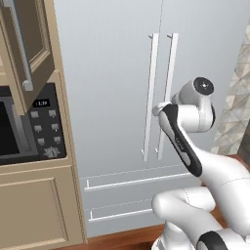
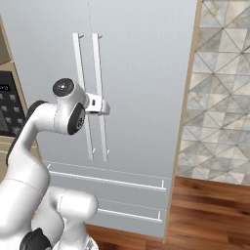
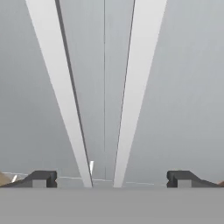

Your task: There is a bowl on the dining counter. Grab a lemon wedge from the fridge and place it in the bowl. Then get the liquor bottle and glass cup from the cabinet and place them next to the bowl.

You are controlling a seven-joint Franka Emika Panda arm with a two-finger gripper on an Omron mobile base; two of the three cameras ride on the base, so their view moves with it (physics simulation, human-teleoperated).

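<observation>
**Wide jaws at shut fridge — both handles in play**

Gripper (image 3: 112, 179) spread fully, holding nothing, hovering just in front of the fridge (image 1: 112, 73) at mid-height of its two bar handles. Doors closed, drawers below shut too. Left handle (image 3: 61, 87) and right handle (image 3: 138, 87) both sit between the fingertips (image 3: 41, 178) in the hand view — risk of closing on both bars or on neither, then jamming or slipping off on the pull. Needs shifting toward one bar first

The small display (image 1: 41, 103) on the microwave's control panel (image 1: 45, 126) shows pale digits, too blurred to read.
</observation>
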